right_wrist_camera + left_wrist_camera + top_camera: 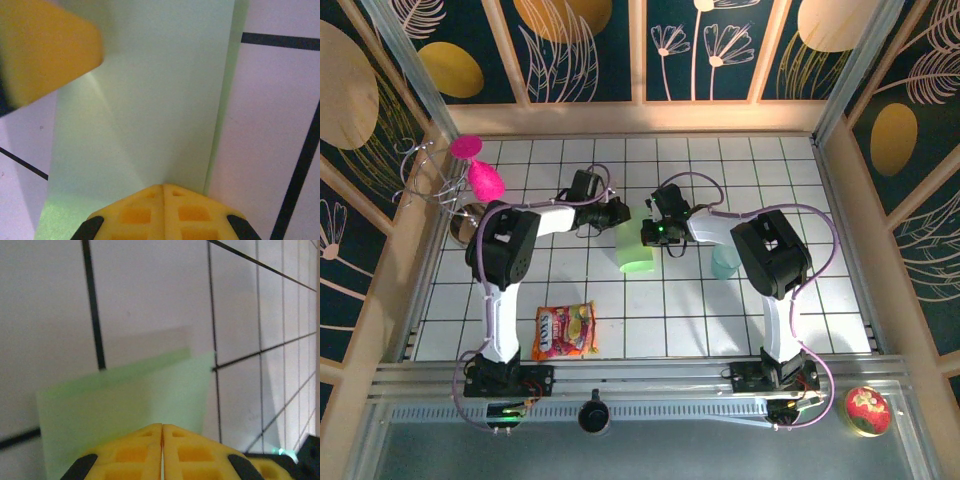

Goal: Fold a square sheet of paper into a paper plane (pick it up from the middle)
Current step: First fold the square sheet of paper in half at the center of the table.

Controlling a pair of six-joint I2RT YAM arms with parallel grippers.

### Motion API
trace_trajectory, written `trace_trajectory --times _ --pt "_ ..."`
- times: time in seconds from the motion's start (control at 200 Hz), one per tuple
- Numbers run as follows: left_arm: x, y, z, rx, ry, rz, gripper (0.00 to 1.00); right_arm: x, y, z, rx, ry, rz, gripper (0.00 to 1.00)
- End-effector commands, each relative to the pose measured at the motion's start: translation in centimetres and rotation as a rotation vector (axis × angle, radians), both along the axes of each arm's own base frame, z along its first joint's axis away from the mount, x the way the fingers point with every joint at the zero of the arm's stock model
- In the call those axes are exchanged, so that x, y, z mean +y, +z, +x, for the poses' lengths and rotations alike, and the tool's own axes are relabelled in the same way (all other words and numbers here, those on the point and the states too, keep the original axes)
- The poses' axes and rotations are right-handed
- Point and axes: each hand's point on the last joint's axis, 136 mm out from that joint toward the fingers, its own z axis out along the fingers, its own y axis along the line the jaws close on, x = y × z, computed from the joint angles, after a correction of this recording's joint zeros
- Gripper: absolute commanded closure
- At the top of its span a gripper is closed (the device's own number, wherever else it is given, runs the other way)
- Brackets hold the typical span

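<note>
The square sheet of paper lies folded into a pale mint-green strip about one tile wide at the middle of the gridded table. My left gripper is at its far left corner and my right gripper at its far right edge, both low over the sheet. In the left wrist view the yellow jaws are shut, tips over the doubled paper. In the right wrist view the shut jaws rest over the paper, which shows a diagonal crease, and a yellow finger of the left gripper sits at top left.
A translucent teal cup stands just in front of the right forearm. A colourful snack bag lies near the front left. A pink object and a wire rack sit at the far left edge. A round tin is outside the front right.
</note>
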Motion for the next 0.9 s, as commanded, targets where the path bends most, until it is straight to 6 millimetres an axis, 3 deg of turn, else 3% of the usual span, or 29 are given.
trace_trajectory --times 0.0,0.14,0.35,0.611,0.896 --pt "0.6 -1.0 1.8 0.006 0.039 0.036 0.91 -13.7 -11.9 -9.5 0.356 -0.063 -0.583 1.00" --pt "3.1 -3.1 2.8 -0.012 0.071 0.198 0.91 -14.0 -11.9 -9.7 0.355 -0.062 -0.597 1.00" --pt "7.1 -4.9 3.1 0.021 0.118 0.284 0.91 -14.2 -12.0 -9.8 0.356 -0.064 -0.604 1.00" --pt "9.4 -5.2 4.7 0.026 0.164 0.298 0.92 -14.1 -12.1 -9.9 0.356 -0.065 -0.594 1.00" --pt "9.9 -3.2 7.9 -0.008 0.193 0.299 0.91 -13.7 -11.6 -9.6 0.351 -0.077 -0.572 1.00"
